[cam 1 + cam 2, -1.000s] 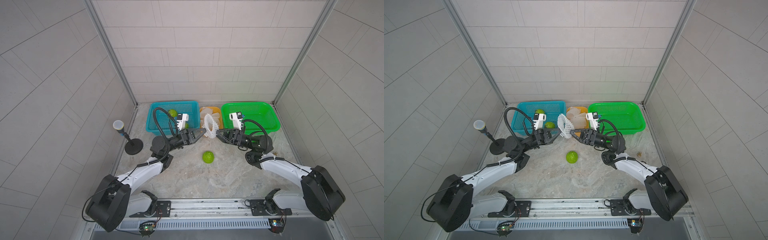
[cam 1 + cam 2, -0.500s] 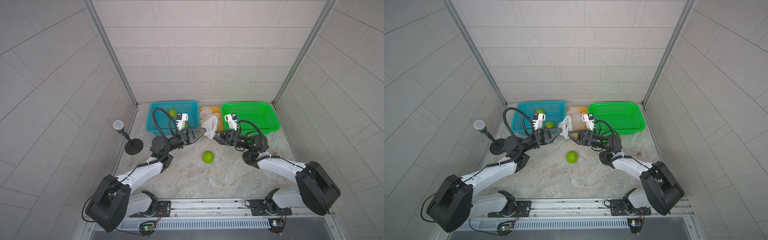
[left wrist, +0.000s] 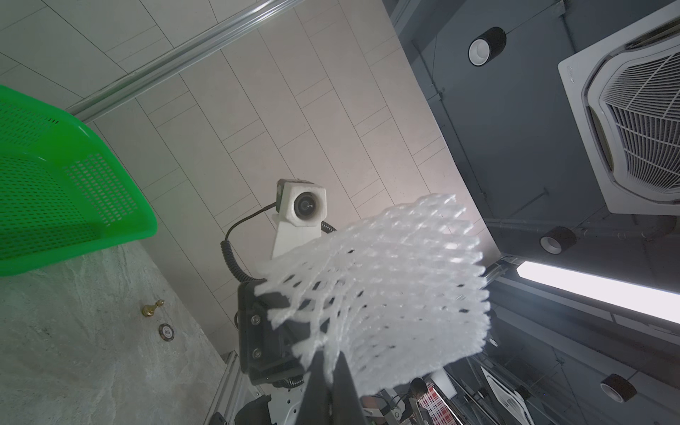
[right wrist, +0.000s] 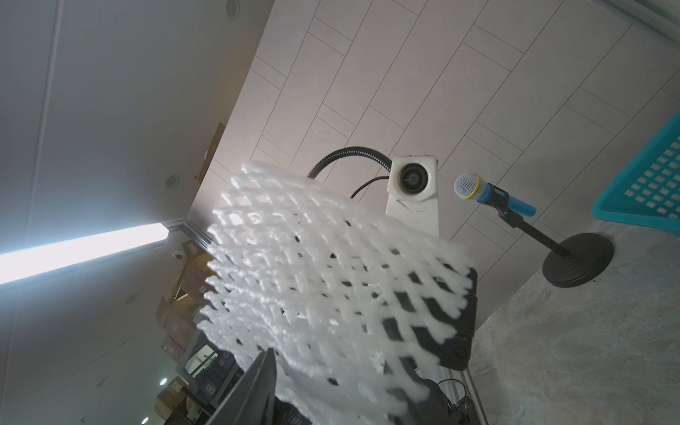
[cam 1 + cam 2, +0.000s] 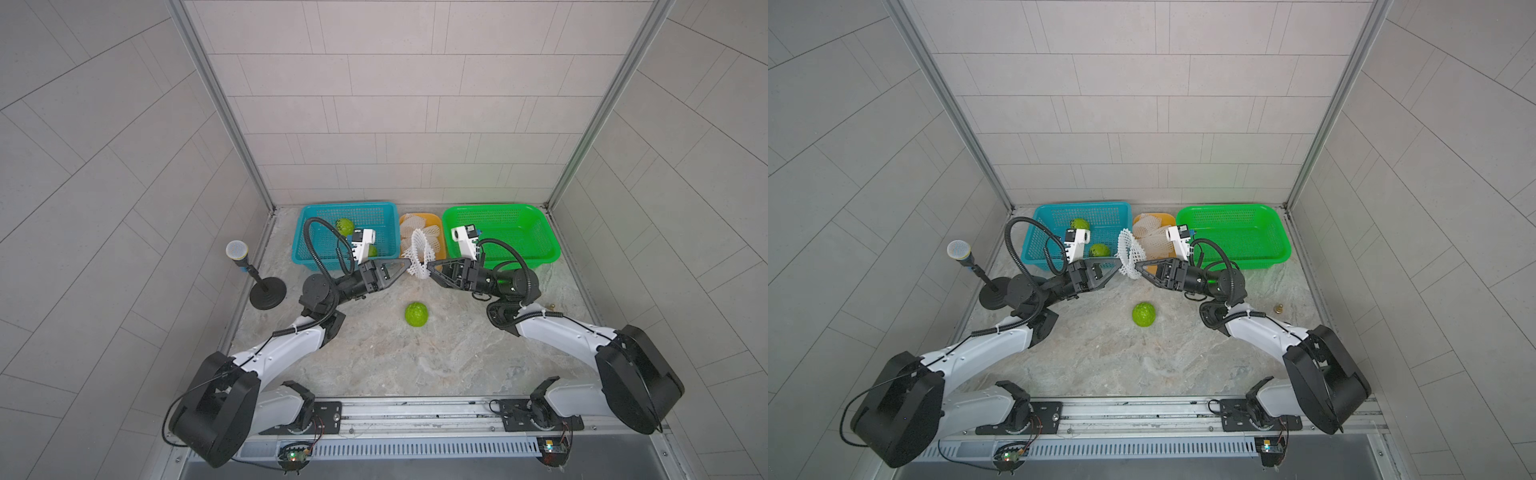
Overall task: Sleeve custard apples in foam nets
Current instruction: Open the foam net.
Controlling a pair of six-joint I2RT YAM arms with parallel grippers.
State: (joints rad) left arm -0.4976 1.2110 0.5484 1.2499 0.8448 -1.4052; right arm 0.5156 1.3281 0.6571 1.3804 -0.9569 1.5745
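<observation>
Three apples, none sleeved yet. One apple point(image 5: 416, 314) sits loose on the worktop point(image 5: 374, 365), mid-frame in both top views. Two more are in the blue basket point(image 5: 345, 205), upper middle-left.

The net point(image 5: 419, 253) hangs in the air between the two arms, just above the loose apple in frame, in front of the orange tray point(image 5: 433, 215) of spare nets. Green basket point(image 5: 494, 206) is upper right.

Left pincer point(image 5: 405, 262) is clamped tight on the net's rim; the wrist view shows its fingertips point(image 3: 320, 379) closed on an edge strand. Right pincer point(image 5: 430, 264) has its tip at the opposite rim, touching or nearly. Only one finger point(image 4: 257, 386) shows under the mesh, so I can't tell if it grips or just straddles.

Handling, my guess:
- **Net:** featherlight, soft, stretchy and floppy. It sags from a single hold and could tear if yanked. Take it at the rim on opposite sides, a strand or two deep, then pull apart to open the mouth.
- **Apple:** looks firm, bumpy and round, so it will roll if nudged. Best held across its middle, or the net lowered over it.
</observation>
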